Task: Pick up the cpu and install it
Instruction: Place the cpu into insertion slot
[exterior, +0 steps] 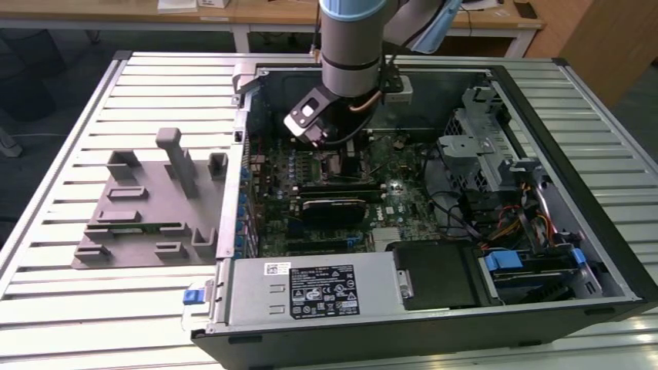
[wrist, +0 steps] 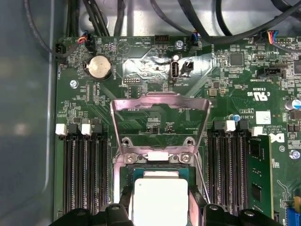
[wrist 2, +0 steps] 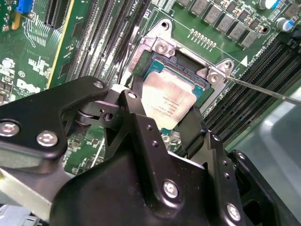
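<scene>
The cpu (wrist 2: 169,96) is a flat square chip with a silver top, also seen in the first wrist view (wrist: 160,200). It sits level over the open socket (wrist 2: 162,47) on the green motherboard (wrist: 94,108). My gripper (wrist 2: 164,110) is shut on the cpu, with a black finger against each of two opposite edges (wrist 2: 134,101). Whether the chip rests fully in the socket cannot be told. The socket's metal load plate (wrist: 160,101) stands flipped open. In the exterior view my gripper (exterior: 334,150) reaches down into the open computer case (exterior: 575,193).
Black memory slots (wrist: 82,174) flank the socket, and a green memory stick (wrist: 256,174) stands in one. A thin socket lever (wrist 2: 263,89) sticks out beside the frame. A grey parts fixture (exterior: 144,208) lies at the exterior view's left. The power supply (exterior: 308,289) and drive cage (exterior: 483,154) crowd the case.
</scene>
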Controlling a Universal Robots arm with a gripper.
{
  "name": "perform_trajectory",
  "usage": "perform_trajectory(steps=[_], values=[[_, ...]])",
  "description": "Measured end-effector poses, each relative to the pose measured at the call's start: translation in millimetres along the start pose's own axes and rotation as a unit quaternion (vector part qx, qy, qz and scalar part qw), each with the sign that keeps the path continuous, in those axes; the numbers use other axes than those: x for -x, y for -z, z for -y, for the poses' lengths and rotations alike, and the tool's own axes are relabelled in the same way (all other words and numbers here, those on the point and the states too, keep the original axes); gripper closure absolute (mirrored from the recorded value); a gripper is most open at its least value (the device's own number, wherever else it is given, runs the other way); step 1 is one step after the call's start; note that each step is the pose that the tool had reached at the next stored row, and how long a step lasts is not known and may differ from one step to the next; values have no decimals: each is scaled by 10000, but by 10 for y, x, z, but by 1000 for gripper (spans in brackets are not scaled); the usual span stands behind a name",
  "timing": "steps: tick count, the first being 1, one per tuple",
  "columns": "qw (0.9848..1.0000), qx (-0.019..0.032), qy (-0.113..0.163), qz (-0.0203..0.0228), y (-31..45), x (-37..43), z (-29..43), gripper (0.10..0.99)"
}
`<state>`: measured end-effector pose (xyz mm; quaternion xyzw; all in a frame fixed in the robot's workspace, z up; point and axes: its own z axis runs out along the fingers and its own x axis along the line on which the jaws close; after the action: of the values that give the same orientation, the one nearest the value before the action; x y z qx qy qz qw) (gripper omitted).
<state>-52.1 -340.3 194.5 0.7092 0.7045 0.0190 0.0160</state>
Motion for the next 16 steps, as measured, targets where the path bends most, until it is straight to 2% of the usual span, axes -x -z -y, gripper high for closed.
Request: perform_trajectory(steps=[5, 16], values=[[9999, 0, 110, -7, -7, 0, 3, 541], [9999, -2, 141, -6, -41, 0, 15, 541]])
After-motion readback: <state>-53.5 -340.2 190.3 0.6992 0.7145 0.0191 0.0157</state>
